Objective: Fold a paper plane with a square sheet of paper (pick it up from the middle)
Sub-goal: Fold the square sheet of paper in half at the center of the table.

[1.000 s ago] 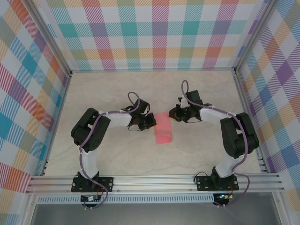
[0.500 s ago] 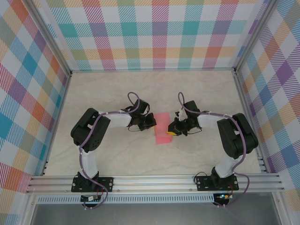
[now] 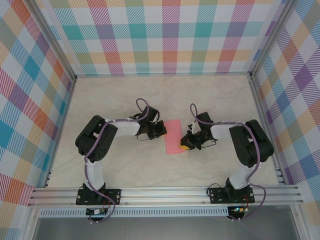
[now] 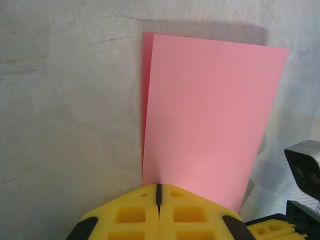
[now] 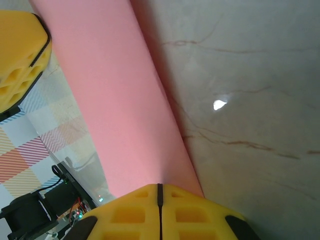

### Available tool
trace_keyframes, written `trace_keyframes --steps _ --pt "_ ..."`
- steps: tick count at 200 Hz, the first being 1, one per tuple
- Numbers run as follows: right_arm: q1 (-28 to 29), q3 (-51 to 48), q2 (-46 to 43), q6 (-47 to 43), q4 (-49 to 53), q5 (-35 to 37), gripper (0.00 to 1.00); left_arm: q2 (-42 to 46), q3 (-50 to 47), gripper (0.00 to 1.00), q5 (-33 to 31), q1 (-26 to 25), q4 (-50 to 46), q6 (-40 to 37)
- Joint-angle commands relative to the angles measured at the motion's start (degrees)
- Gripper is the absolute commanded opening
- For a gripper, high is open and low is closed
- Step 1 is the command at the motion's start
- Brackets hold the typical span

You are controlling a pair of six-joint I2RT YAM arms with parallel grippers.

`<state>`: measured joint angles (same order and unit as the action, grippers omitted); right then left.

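Pink square sheet of paper [image 3: 174,136], folded, is lying on the counter [image 3: 120,100], and we are pressing it flat, slowly, with clenched left end effector [image 3: 161,130] and right end effector [image 3: 184,145].

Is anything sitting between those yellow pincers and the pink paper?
Nothing visible does. The left pincer meets the folded square sheet of paper directly at one edge, and the right pincer meets its opposite edge.
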<state>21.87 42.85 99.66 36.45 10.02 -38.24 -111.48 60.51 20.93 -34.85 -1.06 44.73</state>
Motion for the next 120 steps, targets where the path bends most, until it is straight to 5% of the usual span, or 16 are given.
trace_keyframes --steps 1,120 --pt "0.19 -2.12 0.37 -0.59 1.6 1.48 0.06 -7.32 -4.96 0.0 -8.09 -0.84 -12.74 -0.43" --pt "0.28 -2.1 -10.84 -2.59 8.96 8.87 0.06 -6.47 -5.07 0.0 -8.19 -0.81 -12.45 -1.08"
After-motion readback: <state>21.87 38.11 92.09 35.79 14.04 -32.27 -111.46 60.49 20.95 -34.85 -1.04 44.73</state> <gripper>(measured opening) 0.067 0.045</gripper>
